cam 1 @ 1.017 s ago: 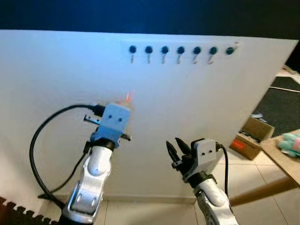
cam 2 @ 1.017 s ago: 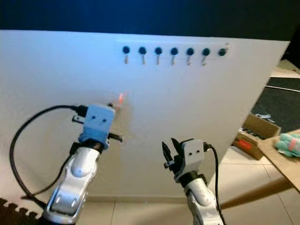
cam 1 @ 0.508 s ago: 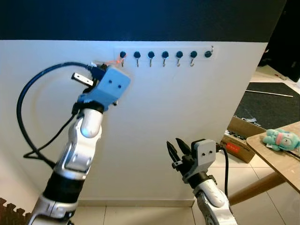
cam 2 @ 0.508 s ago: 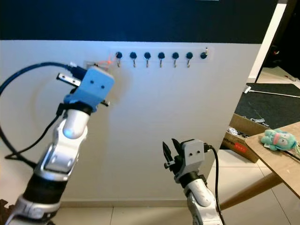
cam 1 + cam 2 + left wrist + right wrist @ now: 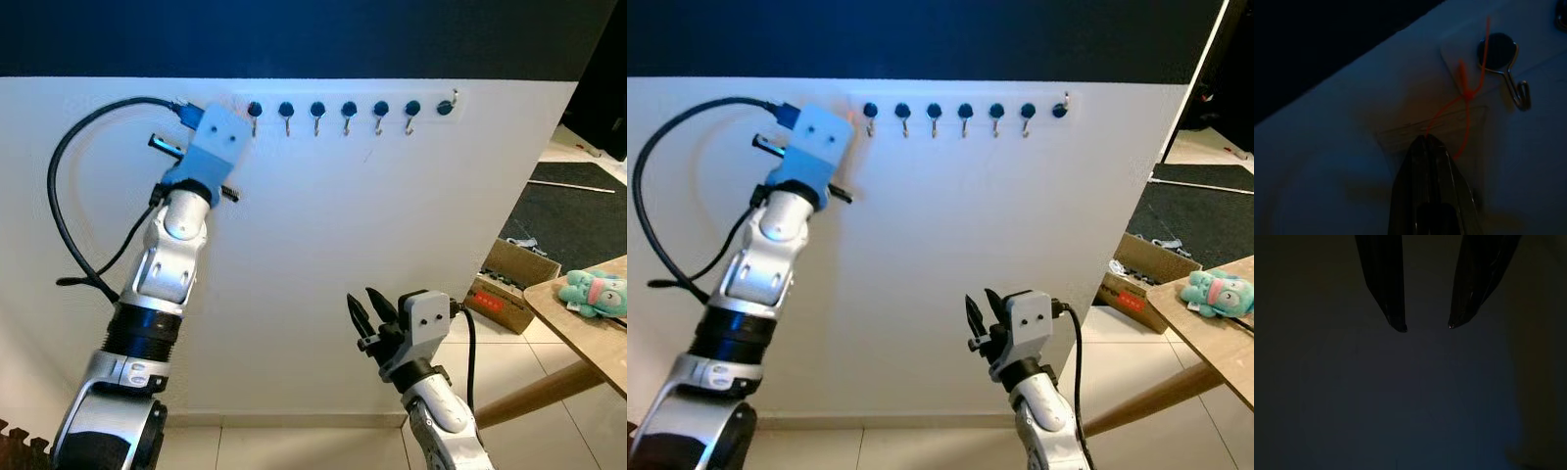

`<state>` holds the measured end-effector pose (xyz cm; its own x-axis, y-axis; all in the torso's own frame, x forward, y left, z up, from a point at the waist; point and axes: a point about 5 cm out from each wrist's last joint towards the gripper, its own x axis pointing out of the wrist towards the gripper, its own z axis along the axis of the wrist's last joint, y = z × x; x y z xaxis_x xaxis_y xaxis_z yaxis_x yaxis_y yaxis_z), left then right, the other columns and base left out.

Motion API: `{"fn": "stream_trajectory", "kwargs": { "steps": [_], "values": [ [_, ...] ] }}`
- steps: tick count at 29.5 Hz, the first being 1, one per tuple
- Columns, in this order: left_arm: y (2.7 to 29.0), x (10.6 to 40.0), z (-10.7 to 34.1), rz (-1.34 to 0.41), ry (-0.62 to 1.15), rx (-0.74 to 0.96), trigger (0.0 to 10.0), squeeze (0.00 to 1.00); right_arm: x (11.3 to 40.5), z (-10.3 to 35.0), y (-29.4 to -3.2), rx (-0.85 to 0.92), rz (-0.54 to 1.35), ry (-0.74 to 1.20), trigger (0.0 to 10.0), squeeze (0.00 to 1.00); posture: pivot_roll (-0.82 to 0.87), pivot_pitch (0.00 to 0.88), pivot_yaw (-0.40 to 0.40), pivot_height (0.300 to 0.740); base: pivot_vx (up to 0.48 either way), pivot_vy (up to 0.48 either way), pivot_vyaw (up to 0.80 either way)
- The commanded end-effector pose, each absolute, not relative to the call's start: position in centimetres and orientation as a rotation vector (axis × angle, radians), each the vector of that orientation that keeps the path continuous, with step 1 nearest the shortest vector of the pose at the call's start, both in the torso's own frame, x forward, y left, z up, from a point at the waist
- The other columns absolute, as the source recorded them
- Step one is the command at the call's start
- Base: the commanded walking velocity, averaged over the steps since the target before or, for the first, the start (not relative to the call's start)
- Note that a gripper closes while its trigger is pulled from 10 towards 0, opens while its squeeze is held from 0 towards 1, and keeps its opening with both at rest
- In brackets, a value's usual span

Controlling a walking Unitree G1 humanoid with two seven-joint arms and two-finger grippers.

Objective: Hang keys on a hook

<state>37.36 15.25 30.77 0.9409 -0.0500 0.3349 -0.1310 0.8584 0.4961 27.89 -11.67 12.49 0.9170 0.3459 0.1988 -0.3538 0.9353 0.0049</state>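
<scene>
Left wrist view looks along the left gripper, whose two black fingers are pressed together on an orange string loop. The loop rises from the fingertips, knots, and its upper strand crosses the dark round head of the hook at the left end of the row. The keys themselves cannot be made out in the dim picture. Whether the loop is actually caught on the hook's metal bend is unclear.

From the head camera, the left arm is raised high against the white wall, its blue wrist block just beside the leftmost of seven dark hooks set in a row along the wall's top edge. A black cable curves out from the wrist.

Low near the wall's bottom edge, the right gripper points upward with its fingers spread and nothing between them. At the right side, a wooden table carries a green plush toy, with a cardboard box on the floor beyond.
</scene>
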Motion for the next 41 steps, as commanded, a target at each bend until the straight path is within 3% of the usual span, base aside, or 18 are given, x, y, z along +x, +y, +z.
{"fn": "stream_trajectory", "kwargs": {
  "steps": [1, 12, 14, 21, 35, 41],
  "values": [
    [15.3, 37.6, 31.2, 0.029, -0.353, 0.52, 10.0, 0.0, 27.7, 12.5, -11.6, 0.039, 0.359, -0.198, 10.0, 0.0, 0.04, 0.103, 0.02, 0.74, 0.0, 0.0, 0.0],
    [16.6, 36.9, 32.3, -0.037, -0.403, 0.41, 10.0, 0.0, 27.5, 12.8, -12.0, -0.004, 0.374, -0.219, 10.0, 0.0, 0.04, 0.092, 0.024, 0.74, 0.0, 0.0, 0.0],
    [17.7, 35.9, 32.7, -0.099, -0.44, 0.376, 10.0, 0.0, 26.9, 14.3, -11.2, -0.1, 0.487, -0.293, 10.0, 0.0, 0.04, 0.092, 0.024, 0.74, 0.0, 0.0, 0.0],
    [18.4, 34.8, 33.0, -0.164, -0.471, 0.405, 10.0, 0.0, 27.0, 16.6, -10.6, -0.131, 0.545, -0.372, 10.0, 0.0, 0.04, 0.089, 0.016, 0.74, 0.0, 0.0, 0.0],
    [14.6, 35.1, 32.7, -0.335, -0.464, 0.484, 10.0, 0.0, 27.7, 18.7, -10.2, -0.089, 0.516, -0.43, 10.0, 0.0, 0.04, 0.092, 0.009, 0.74, 0.0, 0.0, 0.0],
    [13.7, 36.4, 32.5, -0.303, -0.436, 0.513, 10.0, 0.0, 27.9, 18.7, -10.6, -0.077, 0.482, -0.422, 10.0, 0.0, 0.03, 0.095, 0.014, 0.74, 0.0, 0.0, 0.0]
  ]
}}
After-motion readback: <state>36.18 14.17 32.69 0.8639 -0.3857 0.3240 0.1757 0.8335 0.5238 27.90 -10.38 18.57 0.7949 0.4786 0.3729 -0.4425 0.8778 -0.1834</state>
